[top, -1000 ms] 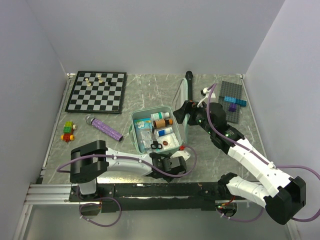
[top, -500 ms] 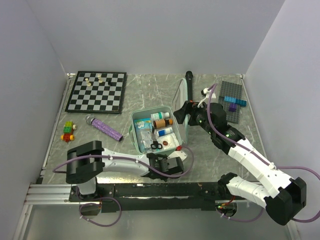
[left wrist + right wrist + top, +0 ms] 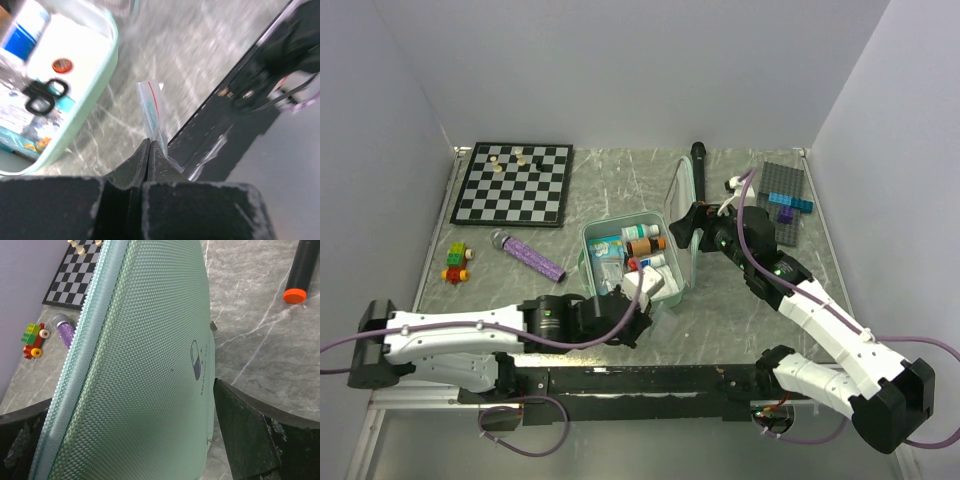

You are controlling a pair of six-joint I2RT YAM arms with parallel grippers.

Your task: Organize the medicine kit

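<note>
At the near edge of the medicine kit (image 3: 586, 262), which lies open with the chessboard (image 3: 513, 184) behind it to the left, a small clear zip bag (image 3: 151, 112) is pinched in the closed left gripper (image 3: 150, 145). The kit's lid (image 3: 150, 365) is flanked by the wide-spread right gripper (image 3: 125, 405). Judgement: the bag is best lifted clear of the rim, laid flat beside the scissors (image 3: 42, 95), then released.

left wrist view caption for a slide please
Left gripper shut on a clear zip bag beside the open medicine kit, scissors inside.
</note>
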